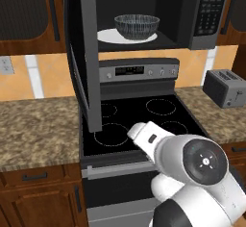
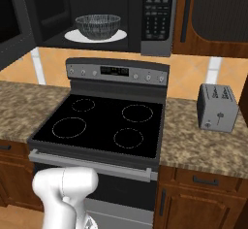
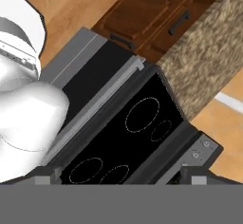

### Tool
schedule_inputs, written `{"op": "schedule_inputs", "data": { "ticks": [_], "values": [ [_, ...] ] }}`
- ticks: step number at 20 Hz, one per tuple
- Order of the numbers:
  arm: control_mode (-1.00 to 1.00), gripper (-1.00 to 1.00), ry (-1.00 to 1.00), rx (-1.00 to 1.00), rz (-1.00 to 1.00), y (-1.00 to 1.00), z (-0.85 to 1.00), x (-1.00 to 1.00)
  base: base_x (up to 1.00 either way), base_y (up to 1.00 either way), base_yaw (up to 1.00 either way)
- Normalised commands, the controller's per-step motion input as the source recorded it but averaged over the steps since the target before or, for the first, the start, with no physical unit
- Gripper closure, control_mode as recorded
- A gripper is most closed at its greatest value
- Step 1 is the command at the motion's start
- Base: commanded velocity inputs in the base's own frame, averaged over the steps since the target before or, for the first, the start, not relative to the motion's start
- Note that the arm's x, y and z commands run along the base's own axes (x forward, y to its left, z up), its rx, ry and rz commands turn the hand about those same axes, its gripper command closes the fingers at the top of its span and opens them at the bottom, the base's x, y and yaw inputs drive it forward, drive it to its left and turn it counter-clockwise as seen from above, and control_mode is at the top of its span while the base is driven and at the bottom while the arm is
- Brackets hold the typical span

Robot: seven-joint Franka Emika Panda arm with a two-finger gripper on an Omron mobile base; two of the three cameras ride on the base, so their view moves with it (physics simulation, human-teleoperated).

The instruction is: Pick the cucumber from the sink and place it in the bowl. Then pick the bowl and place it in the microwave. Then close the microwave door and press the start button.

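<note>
My gripper's opening cannot be told, its tips barely showing above the black glass stove (image 3: 128,137). The ribbed grey bowl (image 1: 137,26) sits on a white plate (image 1: 108,37) inside the microwave (image 2: 155,17); its door (image 1: 84,53) stands open. My arm (image 1: 192,168) is folded low.

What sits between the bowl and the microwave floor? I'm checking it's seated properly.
A flat white round plate lies under the bowl, on the microwave floor, seen in both base views.
</note>
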Motion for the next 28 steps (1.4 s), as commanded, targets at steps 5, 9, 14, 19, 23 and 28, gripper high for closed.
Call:
{"op": "schedule_inputs", "data": {
  "ticks": [5, 9, 14, 19, 23, 28],
  "values": [
    [-1.0, -1.0, -0.02, -0.1, 0.0, 1.0, -0.64, -0.49, 0.0, 0.0, 0.0],
    [-1.0, -1.0, -0.06, -0.15, -0.16, 1.0, -0.16, 0.3, 0.0, 0.0, 0.0],
    [-1.0, -1.0, -0.1, -0.11, -0.25, 1.0, 0.2, 0.53, 0.0, 0.0, 0.0],
    [-1.0, -1.0, -0.17, -0.11, -0.32, 0.8, 0.73, 0.44, 0.0, 0.0, 0.0],
    [-1.0, -1.0, -0.12, -0.02, -0.36, 0.19, 0.76, 0.58, 0.0, 0.0, 0.0],
    [-1.0, -1.0, -0.15, 0.0, -0.26, -0.41, 0.73, 0.25, 0.0, 0.0, 0.0]
  ]
}}
